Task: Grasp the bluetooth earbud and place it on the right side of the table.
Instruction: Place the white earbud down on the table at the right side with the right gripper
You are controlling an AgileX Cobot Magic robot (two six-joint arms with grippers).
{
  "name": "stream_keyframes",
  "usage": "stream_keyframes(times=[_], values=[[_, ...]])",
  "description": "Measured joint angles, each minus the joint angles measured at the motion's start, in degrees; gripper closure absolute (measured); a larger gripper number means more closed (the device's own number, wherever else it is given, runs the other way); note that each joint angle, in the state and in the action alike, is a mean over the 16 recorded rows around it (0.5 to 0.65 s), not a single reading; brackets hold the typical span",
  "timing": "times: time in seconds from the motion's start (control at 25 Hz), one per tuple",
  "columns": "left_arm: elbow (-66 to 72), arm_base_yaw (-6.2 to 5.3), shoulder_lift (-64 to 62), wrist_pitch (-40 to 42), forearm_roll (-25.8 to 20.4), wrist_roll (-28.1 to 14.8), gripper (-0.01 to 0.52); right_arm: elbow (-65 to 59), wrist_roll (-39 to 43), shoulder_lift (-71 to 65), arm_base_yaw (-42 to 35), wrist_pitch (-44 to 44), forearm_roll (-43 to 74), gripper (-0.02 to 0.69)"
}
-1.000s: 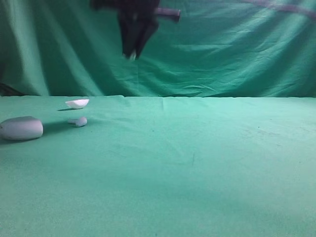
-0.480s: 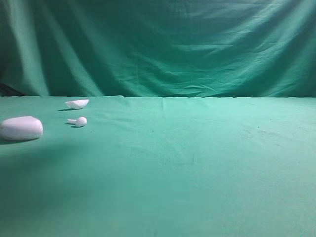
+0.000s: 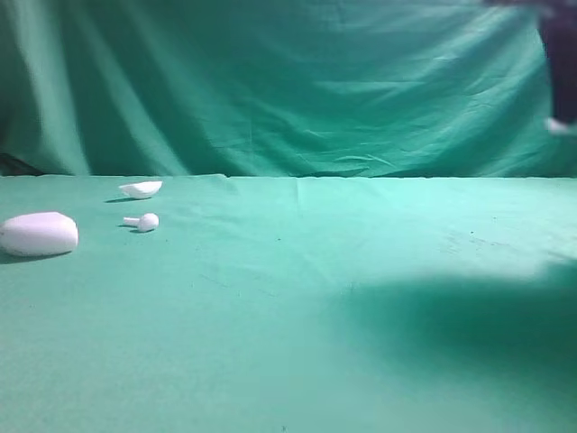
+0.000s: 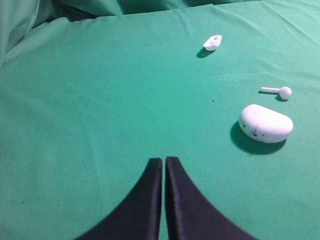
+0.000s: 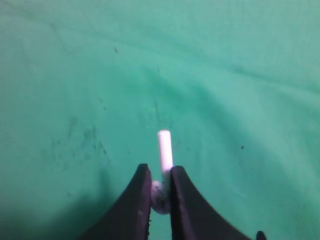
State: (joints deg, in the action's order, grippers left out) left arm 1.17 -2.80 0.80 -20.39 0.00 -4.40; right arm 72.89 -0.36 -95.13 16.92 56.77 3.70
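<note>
table (image 3: 297, 298): big flat surface under plain green cloth, same green as the draped backdrop (image 3: 297, 90) behind it. There's a broad dark shadow on the cloth over on the right side in the high view.

right gripper (image 5: 160, 175): seen up in the top right corner of the high view (image 3: 561, 54) as a dark blurry shape, well above the cloth. From its own wrist camera the two black fingers are squeezed onto the bluetooth earbud (image 5: 164, 150), head pinched between the tips, stem poking out forward past them.

left gripper (image 4: 163, 162): fingers pressed together with just a thin slit between them and nothing in there, hanging over bare cloth near the left end of the table.

case (image 3: 39, 234): white oval pebble thing sitting on the cloth at far left (easily the biggest loose item here). Also shows in the left wrist view (image 4: 265, 123), throwing a dark shadow.

shell (image 3: 141, 188): shallow white bowl-shaped piece, further back than the case, apart from it.

second earbud (image 3: 142, 221): tiny white one lying on its side between the shell and the case, touching neither, stem pointing left in the high view.

bluetooth earbud location: off the table, held in the right gripper up at the right edge of the high view (image 3: 559, 126), where it's only a small white blob.
</note>
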Motion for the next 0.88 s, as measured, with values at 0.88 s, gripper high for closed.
stream_keyframes(times=[0.88], values=[[0.0,0.00,0.0,0.0,0.0,0.0,0.514,-16.4,-0.9,-6.9,-5.5,-21.4,-4.0,0.497]])
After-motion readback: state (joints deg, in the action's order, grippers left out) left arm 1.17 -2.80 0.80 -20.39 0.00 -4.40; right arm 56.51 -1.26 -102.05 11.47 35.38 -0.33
